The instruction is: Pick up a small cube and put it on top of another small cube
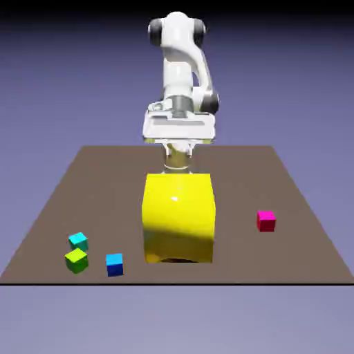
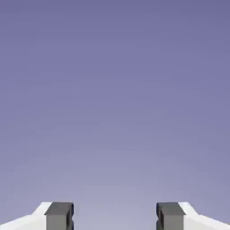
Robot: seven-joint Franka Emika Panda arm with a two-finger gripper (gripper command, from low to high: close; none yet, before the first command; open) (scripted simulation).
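The small cyan cube lies near the table's front edge at the exterior view's left. The small magenta cube sits alone at the exterior view's right. Both rest on the table, far from the arm. The white hand hangs behind the big yellow block, well above the table, and its fingertips are above the block's top. In the hand view my gripper is open: two grey fingertips stand wide apart with only the blue-violet backdrop between them. No cube shows in that view.
A lime-green small cube touches the cyan one's front. A darker blue small cube lies just right of it. The yellow block stands mid-table between the two sides of the brown table.
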